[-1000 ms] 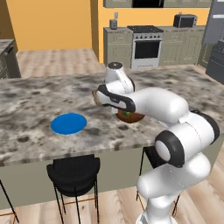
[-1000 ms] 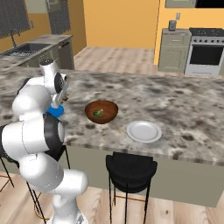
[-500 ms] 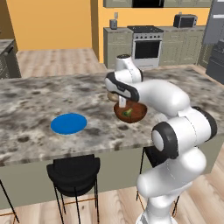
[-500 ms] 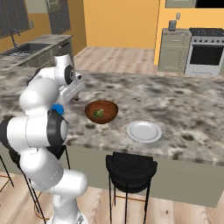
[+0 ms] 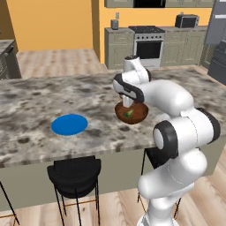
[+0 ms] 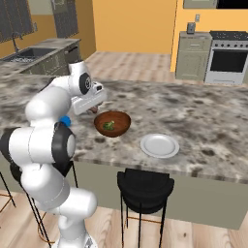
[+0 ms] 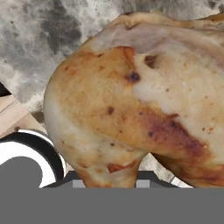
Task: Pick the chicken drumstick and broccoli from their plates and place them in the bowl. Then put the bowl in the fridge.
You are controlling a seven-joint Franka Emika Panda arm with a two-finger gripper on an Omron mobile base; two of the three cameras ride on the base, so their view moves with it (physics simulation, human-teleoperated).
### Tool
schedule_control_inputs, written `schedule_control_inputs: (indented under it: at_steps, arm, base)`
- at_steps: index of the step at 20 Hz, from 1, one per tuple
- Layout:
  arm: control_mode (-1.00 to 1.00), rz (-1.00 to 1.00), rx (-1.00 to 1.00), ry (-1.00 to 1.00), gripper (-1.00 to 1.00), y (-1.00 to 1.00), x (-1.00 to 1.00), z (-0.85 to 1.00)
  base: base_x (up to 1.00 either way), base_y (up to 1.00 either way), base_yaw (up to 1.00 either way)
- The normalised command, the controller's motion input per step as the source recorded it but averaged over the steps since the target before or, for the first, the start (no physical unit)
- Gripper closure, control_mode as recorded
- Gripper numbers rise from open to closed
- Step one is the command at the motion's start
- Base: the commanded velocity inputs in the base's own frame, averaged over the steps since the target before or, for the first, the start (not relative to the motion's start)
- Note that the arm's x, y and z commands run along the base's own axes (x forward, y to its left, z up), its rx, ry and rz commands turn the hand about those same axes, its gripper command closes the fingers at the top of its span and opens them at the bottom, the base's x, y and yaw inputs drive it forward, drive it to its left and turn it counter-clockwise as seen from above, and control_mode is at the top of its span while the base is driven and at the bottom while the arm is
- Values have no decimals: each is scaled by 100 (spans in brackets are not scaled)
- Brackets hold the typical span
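My gripper hangs over the back left rim of the reddish-brown bowl on the granite counter and is shut on the golden-tan chicken drumstick, which shows very close in the hand view. The green broccoli lies inside the bowl. To the bowl's left sits the bare blue plate, and to its right the pale plate. In the right base view the gripper is just left of the bowl, with the broccoli showing inside. The tall grey fridge stands at the far right.
Two black stools stand under the counter's near edge. A stove and beige cabinets line the back wall. A sink sits on the far left counter. The counter has free surface right of the pale plate.
The arm has shifted a little right near the bowl's rim, carrying the drumstick. The bowl and both plates have stayed put.
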Motion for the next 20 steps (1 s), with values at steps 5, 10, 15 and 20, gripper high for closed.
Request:
schedule_control_inputs:
  at_steps: [5,10,15,20]
  arm:
    - [-100,-38,-1,-5,100,-5,6,-22]
    - [-100,-36,0,-1,100,-7,8,-17]
    - [-100,-29,0,-4,100,-14,10,-23]
    - [-100,-15,0,-4,100,-5,23,-23]
  base:
    - [0,0,0]
    - [0,0,0]
    - [0,0,0]
    - [0,0,0]
